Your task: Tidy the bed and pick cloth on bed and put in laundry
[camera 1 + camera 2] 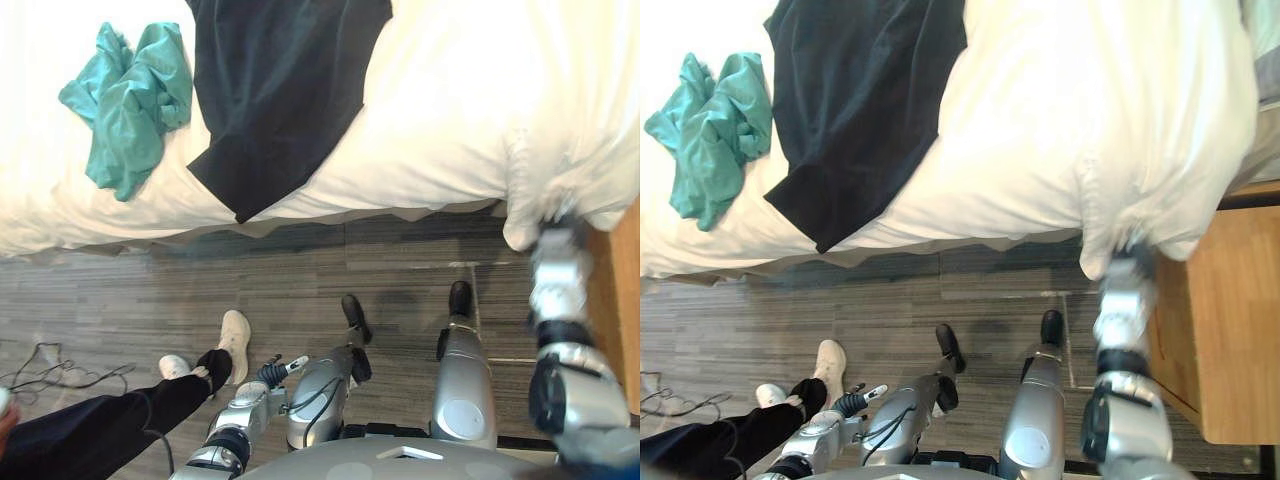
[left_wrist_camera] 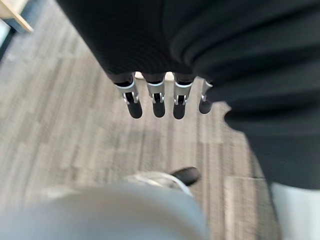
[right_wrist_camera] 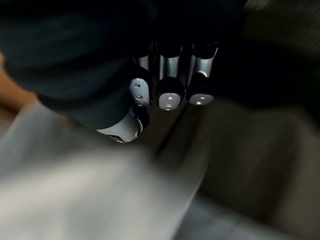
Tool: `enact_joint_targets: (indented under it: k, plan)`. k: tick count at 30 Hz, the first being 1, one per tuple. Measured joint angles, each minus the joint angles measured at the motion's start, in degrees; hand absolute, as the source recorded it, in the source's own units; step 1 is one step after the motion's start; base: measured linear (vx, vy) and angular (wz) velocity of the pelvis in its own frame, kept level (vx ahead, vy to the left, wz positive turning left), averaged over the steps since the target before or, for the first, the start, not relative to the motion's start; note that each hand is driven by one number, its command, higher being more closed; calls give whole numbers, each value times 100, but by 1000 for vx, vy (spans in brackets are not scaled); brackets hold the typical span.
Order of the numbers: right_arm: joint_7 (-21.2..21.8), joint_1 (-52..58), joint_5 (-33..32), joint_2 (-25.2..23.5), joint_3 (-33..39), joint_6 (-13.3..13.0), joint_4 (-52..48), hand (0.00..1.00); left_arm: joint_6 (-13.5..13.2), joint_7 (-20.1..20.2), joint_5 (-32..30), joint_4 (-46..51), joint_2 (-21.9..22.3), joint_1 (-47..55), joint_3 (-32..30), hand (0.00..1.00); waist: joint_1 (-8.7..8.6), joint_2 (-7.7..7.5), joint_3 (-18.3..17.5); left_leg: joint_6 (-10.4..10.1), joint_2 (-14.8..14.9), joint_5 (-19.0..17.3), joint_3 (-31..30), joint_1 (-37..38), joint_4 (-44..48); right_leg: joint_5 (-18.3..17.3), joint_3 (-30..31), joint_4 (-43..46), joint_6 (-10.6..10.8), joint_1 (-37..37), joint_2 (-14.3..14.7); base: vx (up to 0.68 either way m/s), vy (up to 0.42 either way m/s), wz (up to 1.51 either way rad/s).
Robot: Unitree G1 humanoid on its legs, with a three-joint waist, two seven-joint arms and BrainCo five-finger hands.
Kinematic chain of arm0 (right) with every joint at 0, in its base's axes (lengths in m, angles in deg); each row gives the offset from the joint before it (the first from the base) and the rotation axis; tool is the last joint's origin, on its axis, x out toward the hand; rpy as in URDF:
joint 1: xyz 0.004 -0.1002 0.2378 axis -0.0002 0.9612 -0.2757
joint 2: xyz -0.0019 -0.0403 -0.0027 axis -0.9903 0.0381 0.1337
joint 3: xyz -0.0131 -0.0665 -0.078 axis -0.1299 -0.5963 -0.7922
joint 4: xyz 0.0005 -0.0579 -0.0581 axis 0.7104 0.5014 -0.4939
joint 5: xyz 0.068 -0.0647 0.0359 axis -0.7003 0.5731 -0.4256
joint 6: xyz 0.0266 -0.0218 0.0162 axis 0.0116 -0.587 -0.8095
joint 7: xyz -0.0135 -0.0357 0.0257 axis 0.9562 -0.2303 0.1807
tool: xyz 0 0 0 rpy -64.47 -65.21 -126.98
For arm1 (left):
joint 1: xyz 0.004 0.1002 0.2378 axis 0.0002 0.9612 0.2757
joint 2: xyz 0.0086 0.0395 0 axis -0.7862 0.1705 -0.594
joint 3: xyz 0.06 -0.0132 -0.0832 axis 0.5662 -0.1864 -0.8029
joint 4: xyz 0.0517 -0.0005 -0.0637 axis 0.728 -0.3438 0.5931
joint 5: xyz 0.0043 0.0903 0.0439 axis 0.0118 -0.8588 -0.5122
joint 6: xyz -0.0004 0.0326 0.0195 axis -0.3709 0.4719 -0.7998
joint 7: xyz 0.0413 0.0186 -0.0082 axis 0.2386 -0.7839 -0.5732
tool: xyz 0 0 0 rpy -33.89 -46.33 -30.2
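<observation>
A green cloth (image 1: 125, 100) lies bunched on the bed (image 1: 450, 80), beside a big black cloth (image 1: 280, 90) that hangs over the edge. The right hand (image 3: 170, 95) is up at the white cover (image 1: 1150, 200), next to a wooden stand (image 1: 1230, 320). I cannot tell if it holds anything. The left hand (image 2: 158, 97) hangs low over the floor (image 1: 150, 290) with straight fingers, holding nothing. A person's shoe (image 1: 235, 340) is near it.

A crumpled teal cloth (image 1: 128, 105) lies far left on the white bed (image 1: 460, 110). Just right of it, a black cloth (image 1: 280, 90) lies spread flat, one corner hanging over the near edge.
</observation>
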Motion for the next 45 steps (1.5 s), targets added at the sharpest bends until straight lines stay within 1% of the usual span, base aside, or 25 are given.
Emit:
enact_joint_targets:
  k: [2, 3, 6, 8, 12, 15, 19, 22, 24, 26, 27, 29, 30, 31, 32, 33, 34, 35, 36, 37, 38, 40, 41, 42, 45]
  plan:
    - [21, 651, 106, -416, -47, 9, 152, 100, 223, -26, -12, 105, 87, 27, 0, 0, -111, -202, -137, -63, 27, -48, 71, 343, -71, 32, 9, -176, 14, 357, 53, 97, 1, -21]
    - [31, 750, 171, -465, -61, 7, 208, 0, 279, -30, -11, 123, 102, 32, 0, 0, -115, -280, -196, -79, 29, -63, 102, 416, -89, 40, 22, -221, 12, 428, 77, 75, 14, -25]
    - [58, 1000, 368, -561, -39, -40, 399, 0, 478, -137, -155, 131, -8, 97, -61, 0, -99, -615, -466, -96, 89, -104, 134, 637, -125, 108, 16, -487, -17, 734, 193, 45, -3, -11]
    - [98, 1007, 741, -541, 2, -103, 476, 0, 545, -178, -150, 132, -17, 140, -125, 0, -85, -701, -533, -94, 98, -101, 128, 803, -197, 120, -7, -583, -17, 923, 219, 18, -5, 0]
    - [148, 1003, 1654, -543, -45, -274, 513, 0, 557, -209, -144, 130, -15, 248, -122, 0, -82, -674, -681, -97, 86, -118, 118, 1083, -239, 107, -47, -645, 3, 1228, 217, 0, 0, 0]
    - [298, 1004, 2109, -483, -58, -261, 607, 0, 646, -311, -113, 129, -17, 284, -121, 0, -88, -625, -737, -76, 90, -382, 106, 1075, 55, -141, -46, -391, 21, 1243, 156, 8, 13, 3]
    - [712, 1326, 2962, -129, -444, -239, 683, 0, 598, -550, 145, 103, -9, 294, -272, 0, -192, -497, -640, -123, 435, -1508, -179, 386, 2448, -977, 22, 1063, 102, 1024, -149, 17, 2, 14]
    - [783, 1404, 3337, -114, -575, -261, 657, 0, 452, -736, 313, 134, 10, 328, -527, 0, -229, -653, -568, -71, 475, -1573, -69, 144, 3056, -1229, 209, 1492, 33, 757, -371, -15, 70, -8]
    - [834, 1400, 3439, -163, -591, -265, 562, 0, 391, -842, 410, 95, 60, 332, -719, 0, -253, -654, -578, 138, 666, -1788, -13, 28, 3353, -1196, 411, 1520, 28, 646, -397, 39, 85, -47]
    - [944, 1427, 3583, -115, -595, -268, 587, 0, 319, -1007, 558, 115, 95, 384, -789, 0, -245, -701, -600, 207, 1322, -1759, -370, 74, 3173, -1121, 686, 1525, 175, 504, -426, 28, 142, -49]
    - [963, 1427, 3620, -107, -594, -267, 593, 0, 290, -1064, 563, 146, 101, 389, -797, 0, -230, -715, -608, 221, 1453, -1712, -534, 67, 3073, -1108, 763, 1534, 245, 439, -452, 17, 312, -35]
    - [1042, 1450, 3621, -86, -594, -275, 596, 0, 241, -1287, 552, 151, 85, 390, -854, 0, -244, -752, -662, 251, 1681, -1443, -993, 32, 2789, -1076, 997, 1608, 663, 263, -741, 13, 613, -14]
    - [1056, 1467, 3621, -90, -595, -285, 597, 0, 245, -1333, 549, 153, 92, 384, -837, 0, -239, -769, -671, -196, 1673, -1565, -994, 35, 2772, -1064, 1040, 1590, 807, 268, -849, 31, 711, 6]
    - [1069, 1492, 3644, -188, -619, -286, 652, 0, 259, -1384, 554, 171, 49, 337, -798, 0, -206, -933, -725, -1030, 1440, -1767, -954, -95, 3118, -877, 1123, 1340, 864, 349, -1160, 25, 368, 14]
    - [1008, 1494, 3692, -279, -618, -304, 706, 0, 297, -1405, 552, 166, -4, 297, -740, 0, -184, -982, -763, -1020, 1341, -1897, -977, -214, 3342, -643, 1101, 1109, 856, 481, -1270, 64, 615, 15]
    - [883, 1531, 3777, -327, -502, -339, 872, 0, 431, -1417, 520, 155, -85, 209, -713, 0, -78, -1056, -800, -975, 1257, -2120, -971, -330, 3644, 107, 962, 666, 688, 640, -1392, 55, 608, 0]
    - [897, 1473, 3859, -279, -567, -312, 966, 0, 575, -1405, 432, 170, -157, 144, -630, 0, 68, -1095, -833, -854, 1207, -2154, -845, -301, 3660, 980, 596, 295, 213, 711, -1418, 63, 709, -17]
    - [896, 1463, 3871, -274, -650, -306, 989, 0, 632, -1399, 375, 215, -189, 150, -591, 0, 113, -1066, -826, -782, 1210, -2110, -719, -248, 3581, 1250, 383, 219, 24, 686, -1411, 48, 513, -34]
    - [977, 1446, 3949, -278, -829, -306, 983, 0, 688, -1375, 292, 269, -260, 146, -482, 0, 164, -1154, -877, -615, 1168, -2004, -594, -48, 3282, 1137, -97, 302, 105, 673, -1253, 53, 389, -39]
    - [1155, 1400, 4017, -290, -1145, -323, 861, 0, 763, -1353, 277, 354, -304, 172, -351, 0, 181, -1187, -906, -515, 1126, -1836, -441, 199, 2851, 827, -476, 303, 345, 786, -899, 60, 333, -31]
    - [1228, 1374, 4104, -321, -1281, -343, 774, 0, 793, -1319, 253, 363, -308, 181, -276, 0, 179, -1189, -907, -477, 1090, -1723, -388, 298, 2613, 711, -595, 285, 390, 859, -688, 45, 238, -4]
    - [1321, 1232, 4315, -387, -1577, -361, 582, 0, 936, -1154, 56, 382, -197, -34, 14, 0, 121, -1185, -954, -264, 634, -1145, -368, 447, 1681, 41, -1004, 73, 403, 1031, -57, 43, 193, 37]
    - [1328, 1182, 4332, -380, -1584, -370, 568, 0, 975, -1148, -12, 379, -148, -92, 78, 0, 83, -1224, -987, -225, 503, -1038, -396, 464, 1495, -110, -1042, -46, 274, 1098, 12, 19, 153, 62]
    - [1355, 1149, 4411, -324, -1591, -411, 529, 0, 1017, -1155, -135, 357, -35, -169, 175, 0, 35, -1056, -978, -178, 332, -924, -512, 466, 1272, -145, -1025, -321, 135, 1240, 36, 3, 122, 58]
    - [1446, 1199, 4533, -318, -1887, -433, 625, 0, 948, -1211, -205, 249, 69, -104, 349, 0, 58, -889, -1025, -182, 216, -769, -591, 606, 1112, -82, -1035, -484, 106, 1443, 36, 7, 41, 20]
